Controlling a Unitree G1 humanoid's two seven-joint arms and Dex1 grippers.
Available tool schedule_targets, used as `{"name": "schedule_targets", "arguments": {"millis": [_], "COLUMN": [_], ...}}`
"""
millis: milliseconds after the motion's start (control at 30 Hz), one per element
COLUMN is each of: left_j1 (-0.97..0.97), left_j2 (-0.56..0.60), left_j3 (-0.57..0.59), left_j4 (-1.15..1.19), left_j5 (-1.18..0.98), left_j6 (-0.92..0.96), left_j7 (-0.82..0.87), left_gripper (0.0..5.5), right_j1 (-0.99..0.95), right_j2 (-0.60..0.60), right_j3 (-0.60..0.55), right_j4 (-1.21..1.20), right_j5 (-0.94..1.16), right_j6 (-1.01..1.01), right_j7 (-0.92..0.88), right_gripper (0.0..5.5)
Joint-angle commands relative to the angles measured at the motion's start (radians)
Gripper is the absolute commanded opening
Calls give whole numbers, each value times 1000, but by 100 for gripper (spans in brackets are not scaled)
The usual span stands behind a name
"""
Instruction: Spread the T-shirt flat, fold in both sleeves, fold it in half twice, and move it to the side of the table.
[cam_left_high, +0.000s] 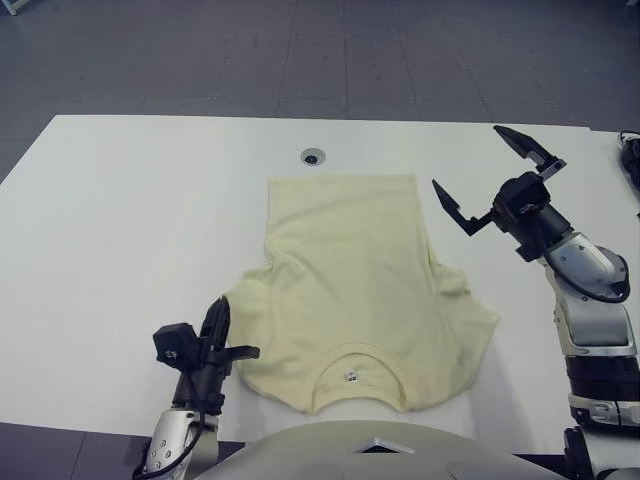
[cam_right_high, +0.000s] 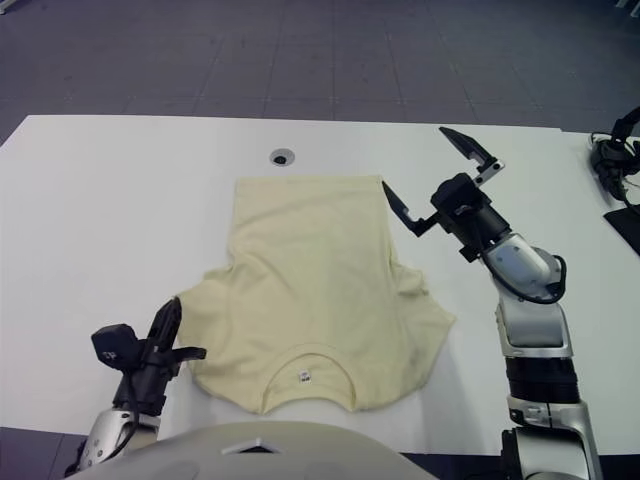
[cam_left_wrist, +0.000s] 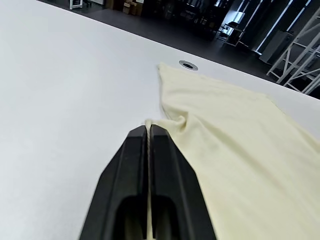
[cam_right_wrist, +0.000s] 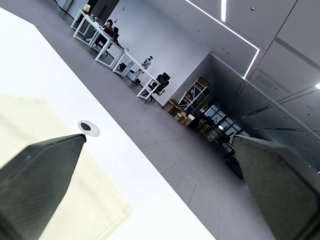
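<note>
My left claw (cam_left_high: 217, 325) is clenched, both fingers pressed together at the outer edge of the left sleeve (cam_left_high: 250, 300). From the wrist camera the cloth puckers right at my fingertips (cam_left_wrist: 149, 131). A pale sliver runs between them, so I take it I have a thin pinch of the hem, though the bite is too slight to be sure. My right claw (cam_left_high: 467, 156) is released, jaws wide apart. It hangs above the table (cam_left_high: 120, 200) just beside the shirt's right edge, gripping nothing.

The first risk, as I judge it, is this shallow pinch. If I lift or pull the sleeve across, the hem could slip out and the fold would fall short or land crooked. The second is drag. Nothing pins the T-shirt (cam_left_high: 350, 270) down, so a sideways pull from one claw could slide or twist the whole body and undo the flat lay. The right sleeve (cam_left_high: 470, 315) and the cloth near it already ripple a little, and those wrinkles would get folded in.

The T-shirt lies in the middle of the table, front to back. Its collar (cam_left_high: 350, 351) points toward me at the near edge. Its straight bottom hem points away, ending just short of the round grommet (cam_left_high: 313, 156). The long axis runs from me outward, with the sleeves flaring left and right near my end.
</note>
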Motion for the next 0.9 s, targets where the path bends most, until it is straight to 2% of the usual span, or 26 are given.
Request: {"name": "schedule_targets", "arguments": {"millis": [33,300,533,900], "left_j1": [15,-62,-127,-169], "left_j2": [69,178,268,332], "left_j3": [-75,-192,-248,-298], "left_j4": [16,57,131,138], "left_j5": [134,407,577,678], "left_j6": [-52,-132,-116,-98], "left_j7": [-38,-66,-99,-138], "left_gripper": [2,2,2,2], "right_j1": [-4,3,17,42], "right_j2": [6,17,24,34], "right_j3": [3,5,7,0], "right_j4": [-16,-12,0,19], "right_j5": [-3,-7,-8,-6], "right_j6": [2,1,-4,-13], "right_j7": [3,3,4,-1], "right_gripper": [540,540,540,540]}}
